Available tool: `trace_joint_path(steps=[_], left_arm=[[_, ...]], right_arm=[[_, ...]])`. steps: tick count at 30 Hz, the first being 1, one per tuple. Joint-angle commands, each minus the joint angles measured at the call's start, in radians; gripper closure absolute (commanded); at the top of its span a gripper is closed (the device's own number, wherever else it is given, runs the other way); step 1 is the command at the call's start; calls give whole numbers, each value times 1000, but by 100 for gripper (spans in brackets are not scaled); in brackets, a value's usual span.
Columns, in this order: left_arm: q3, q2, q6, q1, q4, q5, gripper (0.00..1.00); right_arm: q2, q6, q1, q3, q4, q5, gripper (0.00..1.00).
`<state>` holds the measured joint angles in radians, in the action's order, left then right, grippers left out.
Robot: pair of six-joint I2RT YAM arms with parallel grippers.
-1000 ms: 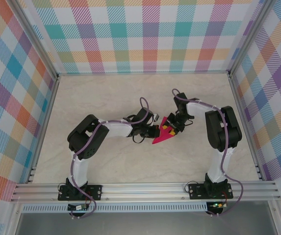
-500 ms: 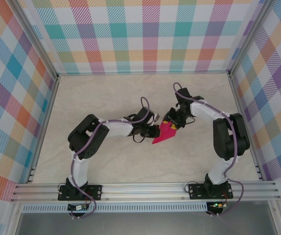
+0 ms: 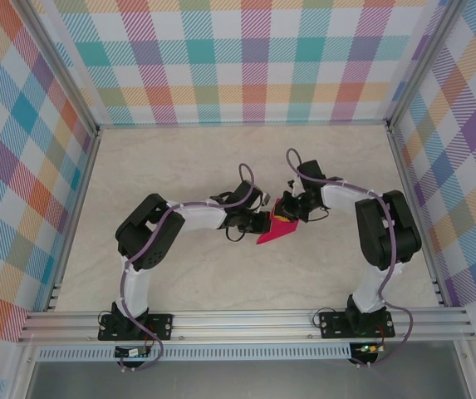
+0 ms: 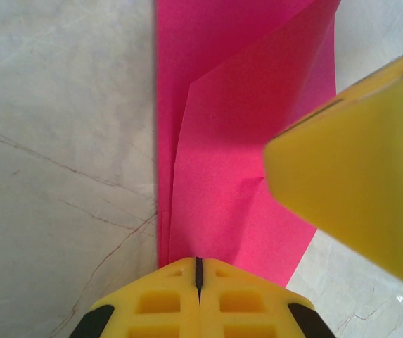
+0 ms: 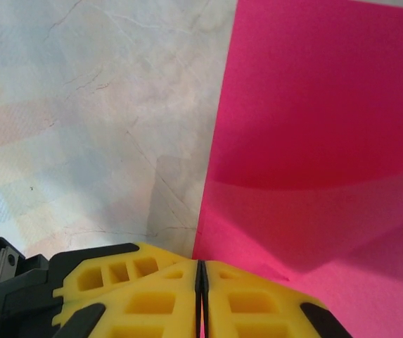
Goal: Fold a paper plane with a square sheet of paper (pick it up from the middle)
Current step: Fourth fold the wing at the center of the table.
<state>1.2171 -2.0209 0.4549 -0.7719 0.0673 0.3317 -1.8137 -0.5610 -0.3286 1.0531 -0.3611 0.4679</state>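
Since a second ago: right arm drawn inward, right gripper (image 3: 292, 211) partly closed.
Top: part-folded paper (image 3: 277, 233) at centre of marbled table (image 3: 179, 166); plaid walls (image 3: 246, 58).
Left wrist: left gripper (image 4: 198, 266) pinches paper edge.
Right wrist: fingers (image 5: 257, 303) nearly closed, not yet gripping paper.

Pink paper (image 3: 276, 235) from above: upper part hidden under left gripper (image 3: 267, 223) and right gripper (image 3: 287, 213); folds too small to read. Wrist views: sheet cropped by frame edges; yellow finger (image 4: 356, 162) blurred, cropped.
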Motion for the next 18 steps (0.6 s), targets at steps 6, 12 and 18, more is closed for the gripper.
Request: trace_joint_path(steps=[6, 12, 18], left_arm=[[9, -54, -13, -13, 163, -67, 100], [14, -61, -13, -15, 194, -72, 100], [-1, -61, -18, -16, 278, -72, 100]], right_arm=[[-71, 97, 5, -15, 26, 43, 89], [-95, 94, 15, -26, 14, -48, 89], [-79, 77, 59, -68, 104, -80, 90]])
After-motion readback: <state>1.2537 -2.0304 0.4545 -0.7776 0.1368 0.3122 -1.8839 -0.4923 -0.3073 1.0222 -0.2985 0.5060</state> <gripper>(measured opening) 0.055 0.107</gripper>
